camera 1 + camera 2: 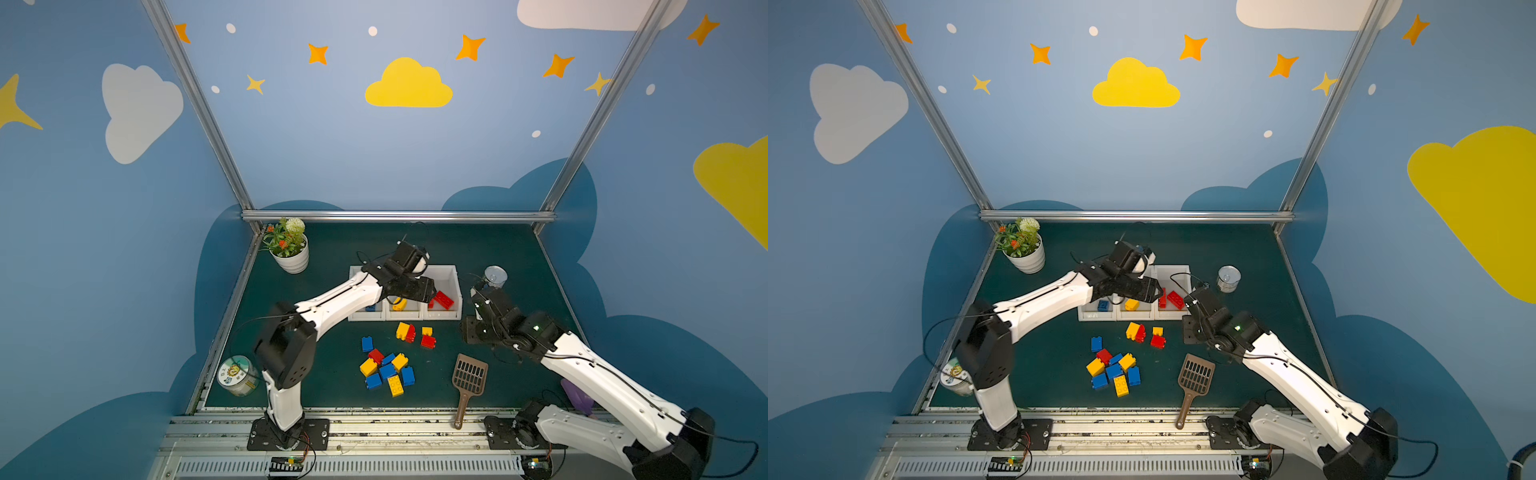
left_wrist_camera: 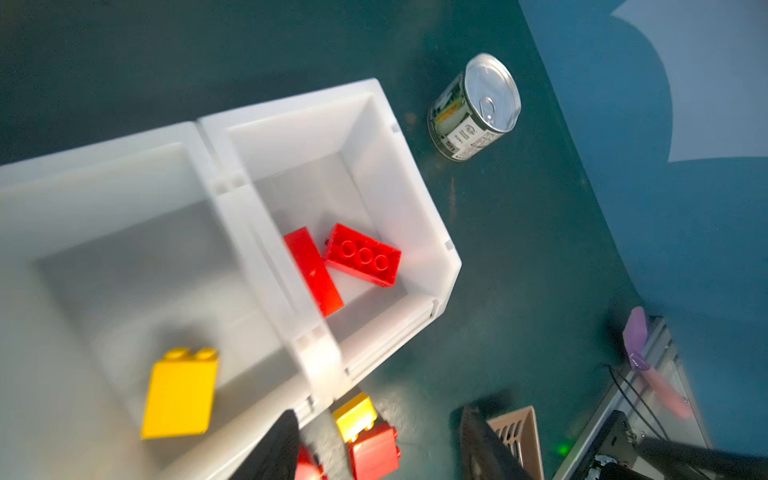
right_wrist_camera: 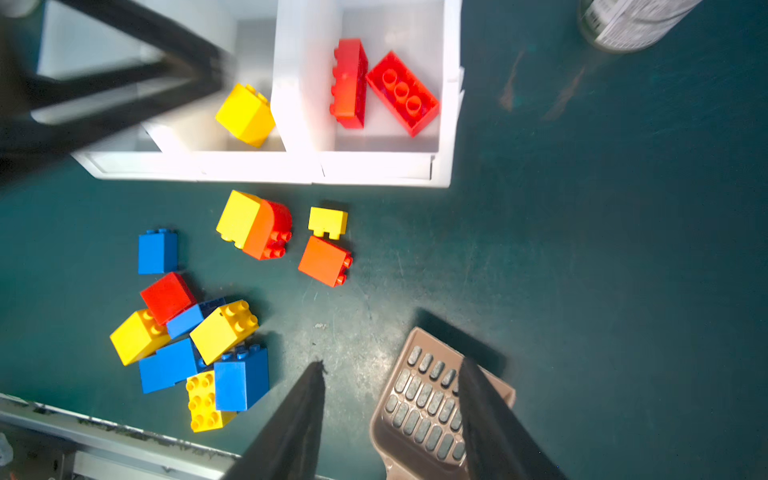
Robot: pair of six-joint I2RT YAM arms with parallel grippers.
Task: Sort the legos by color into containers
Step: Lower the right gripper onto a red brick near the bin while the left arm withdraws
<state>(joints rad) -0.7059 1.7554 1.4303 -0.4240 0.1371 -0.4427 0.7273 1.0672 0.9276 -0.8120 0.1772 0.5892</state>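
Black fingers (image 3: 299, 415) of the right end effector (image 3: 390, 365) are seen closest of all. They are parted to a moderate gap with nothing between them, and hung over the dark green bench (image 3: 582, 249) and the head of the brown slotted plastic scoop (image 3: 424, 399). And now the key relation: the square red plastic brick (image 3: 324, 261) is found just ahead of those fingertips, between them and the row of white plastic bins (image 1: 405, 318). In both top views it is seen to the left of that end effector. It is laid on its side with studs turned toward the right arm, so its stud-to-base line is judged to run roughly along the jaws' closing line. A wrist turn may be called for so that the flat faces are pinched instead. The right-hand white bin (image 3: 374, 168), where two long red bricks (image 3: 403, 93) are already lodged, is placed just behind it. Over at the middle white bin (image 2: 95, 141), the left end effector (image 2: 378, 411) is poised above, jaws spread and empty, with a yellow plastic brick (image 2: 180, 395) lying in the bin below, apart from them. The right arm is judged the nearer for the red brick. A small yellow brick (image 3: 328, 222) is set just beside it, so a nudge is to be watched for.
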